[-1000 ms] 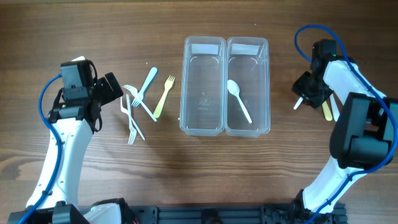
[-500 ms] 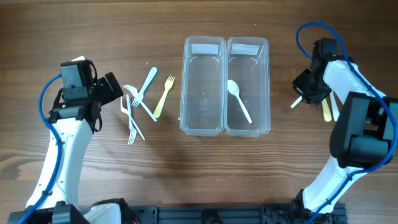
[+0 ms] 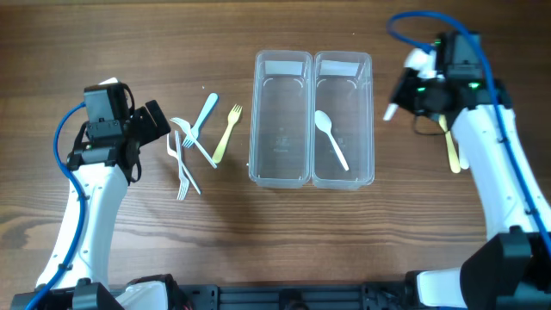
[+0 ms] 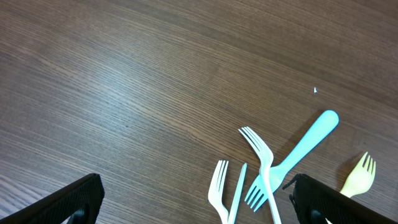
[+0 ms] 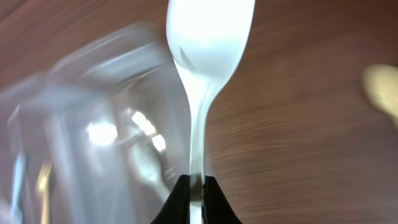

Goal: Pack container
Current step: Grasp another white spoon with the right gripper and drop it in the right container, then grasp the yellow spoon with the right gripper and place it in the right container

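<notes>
Two clear containers stand side by side mid-table, the left one (image 3: 281, 60) empty, the right one (image 3: 343, 62) holding a white spoon (image 3: 331, 138). My right gripper (image 3: 410, 93) is shut on a second white spoon (image 5: 205, 56), held in the air just right of the right container (image 5: 81, 124). My left gripper (image 4: 199, 211) is open and empty, just left of the forks. These are a blue fork (image 4: 298, 152), two white forks (image 4: 264, 162), a thin white utensil and a yellow fork (image 3: 227, 133), all left of the containers.
A yellow utensil (image 3: 452, 146) lies on the wood at the far right, also blurred in the right wrist view (image 5: 382, 84). The table is dark wood. The arm bases stand at the front edge.
My right arm has lifted and swung left toward the right container with the white spoon in its jaws. The left arm and the forks have not moved.
</notes>
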Tool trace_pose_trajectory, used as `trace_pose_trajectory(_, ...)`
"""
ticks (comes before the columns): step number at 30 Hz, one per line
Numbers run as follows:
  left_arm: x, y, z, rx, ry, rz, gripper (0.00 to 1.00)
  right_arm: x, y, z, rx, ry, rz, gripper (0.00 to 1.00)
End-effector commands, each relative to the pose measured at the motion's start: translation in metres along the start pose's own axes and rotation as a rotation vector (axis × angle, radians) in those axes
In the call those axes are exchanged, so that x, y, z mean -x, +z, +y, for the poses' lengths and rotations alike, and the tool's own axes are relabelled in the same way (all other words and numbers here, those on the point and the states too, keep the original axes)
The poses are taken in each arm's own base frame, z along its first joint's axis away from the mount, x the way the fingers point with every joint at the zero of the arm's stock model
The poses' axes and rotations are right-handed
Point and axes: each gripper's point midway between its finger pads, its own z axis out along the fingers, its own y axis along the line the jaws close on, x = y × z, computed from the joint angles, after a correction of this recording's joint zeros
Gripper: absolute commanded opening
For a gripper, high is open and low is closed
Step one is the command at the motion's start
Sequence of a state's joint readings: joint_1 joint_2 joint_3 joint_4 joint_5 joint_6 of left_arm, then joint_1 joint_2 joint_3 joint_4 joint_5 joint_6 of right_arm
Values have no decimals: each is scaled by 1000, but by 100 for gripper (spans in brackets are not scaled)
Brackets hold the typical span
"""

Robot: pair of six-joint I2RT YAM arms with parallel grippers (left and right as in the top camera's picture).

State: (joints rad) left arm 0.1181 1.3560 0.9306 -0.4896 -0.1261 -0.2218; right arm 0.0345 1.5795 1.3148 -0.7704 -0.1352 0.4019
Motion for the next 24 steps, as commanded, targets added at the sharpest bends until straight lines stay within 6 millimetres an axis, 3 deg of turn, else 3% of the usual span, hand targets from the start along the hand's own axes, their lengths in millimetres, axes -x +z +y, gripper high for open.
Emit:
trace_pose_trajectory(1,9,-3,0,2,0,-21,100,-32,15,46,61,-226,75,4)
trace_pose_trajectory(6,9,-3,0,2,0,-21,100,-63,69,45,-10,-273,201,7)
trace_pose_trajectory(7,9,-3,0,2,0,-21,100,-75,83,50,35,-306,254,20)
trace_pose_trajectory(9,9,-3,0,3,0,-21,100,-84,96,54,74,-334,290,27)
trace_pose_trajectory(11,9,-3,0,3,0,-21,100,-75,91,60,88,-338,254,43)
trace_pose_trajectory(13,9,-3,0,3,0,-21,100,-55,69,70,104,-353,175,48)
trace_pose_trajectory(15,9,-3,0,3,0,-21,100,-31,42,66,54,-359,62,49)
trace_pose_trajectory(17,9,-3,0,3,0,-21,100,5,4,32,-117,-327,-95,54)
trace_pose_trajectory(19,9,-3,0,3,0,-21,100,27,-19,-7,-259,-300,-165,65)
trace_pose_trajectory(21,9,-3,0,2,0,-21,100,32,-21,-44,-316,-300,-132,61)
trace_pose_trajectory(24,9,-3,0,3,0,-21,100,30,-6,-106,-363,-208,-49,62)
